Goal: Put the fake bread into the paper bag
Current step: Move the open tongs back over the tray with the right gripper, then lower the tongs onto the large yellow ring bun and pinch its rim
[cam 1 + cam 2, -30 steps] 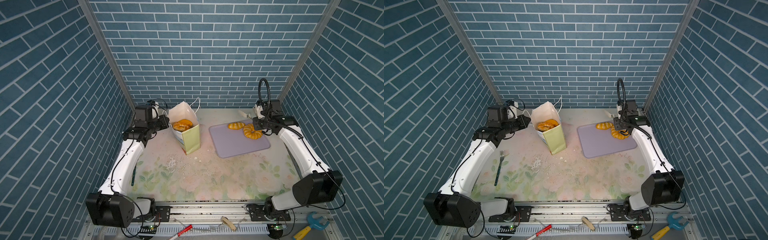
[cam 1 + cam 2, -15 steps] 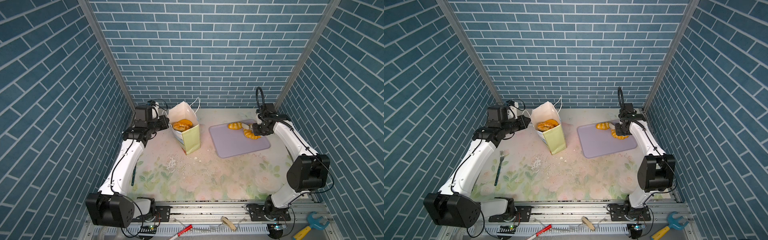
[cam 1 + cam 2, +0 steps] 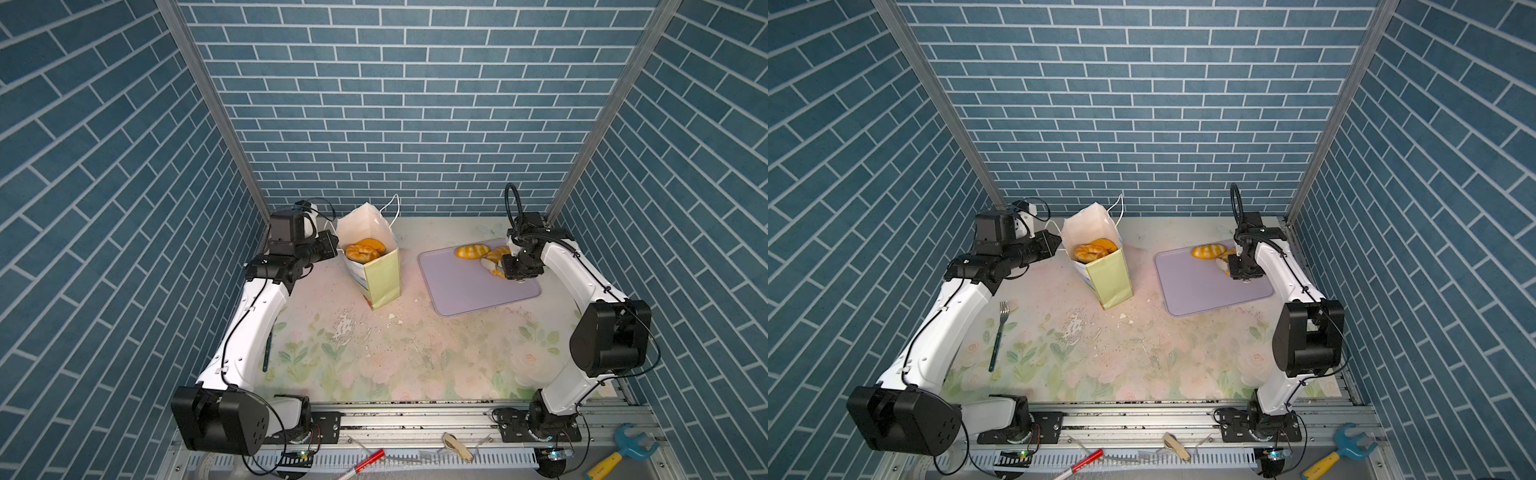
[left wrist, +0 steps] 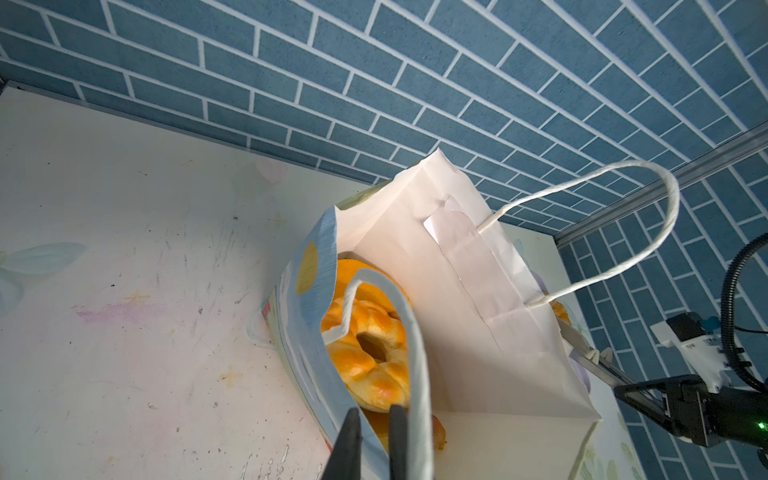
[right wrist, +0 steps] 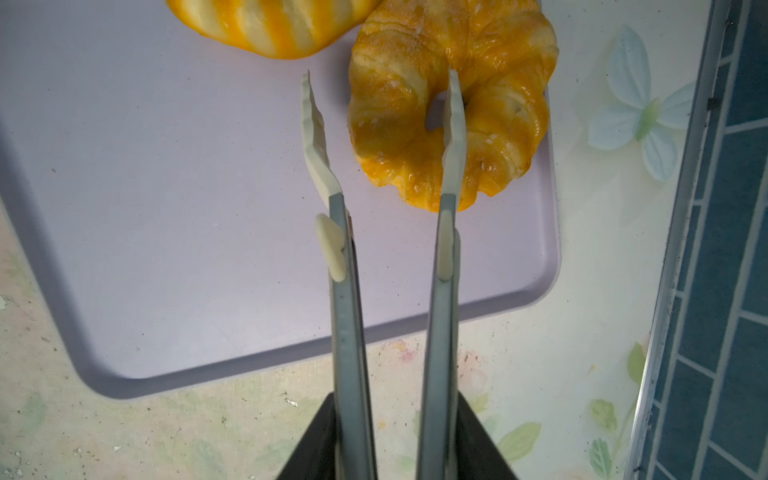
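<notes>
The paper bag (image 3: 382, 274) (image 3: 1108, 278) stands open at the back left with fake bread (image 3: 363, 250) (image 4: 370, 345) inside, a ring-shaped piece on top. My left gripper (image 4: 374, 411) (image 3: 332, 245) is shut on the bag's near rim. My right gripper (image 5: 395, 415) (image 3: 509, 266) is shut on metal tongs (image 5: 345, 291). One tong tip sits in the hole of a twisted ring pastry (image 5: 390, 112) (image 3: 1227, 253); the other stands just outside it. A striped bun (image 5: 270, 25) (image 3: 471, 251) lies beside the ring.
Both pastries rest on the flat lavender tray (image 3: 469, 286) (image 5: 166, 208) at the back right, near the side wall. A fork (image 3: 998, 332) lies by the left arm. Crumbs dot the floral mat (image 3: 374, 353). Hand tools (image 3: 623, 451) lie on the front rail.
My right arm has swung its elbow forward and brought the tongs down over the ring pastry, the tongs closing slightly. The left arm and the bag have not moved.
</notes>
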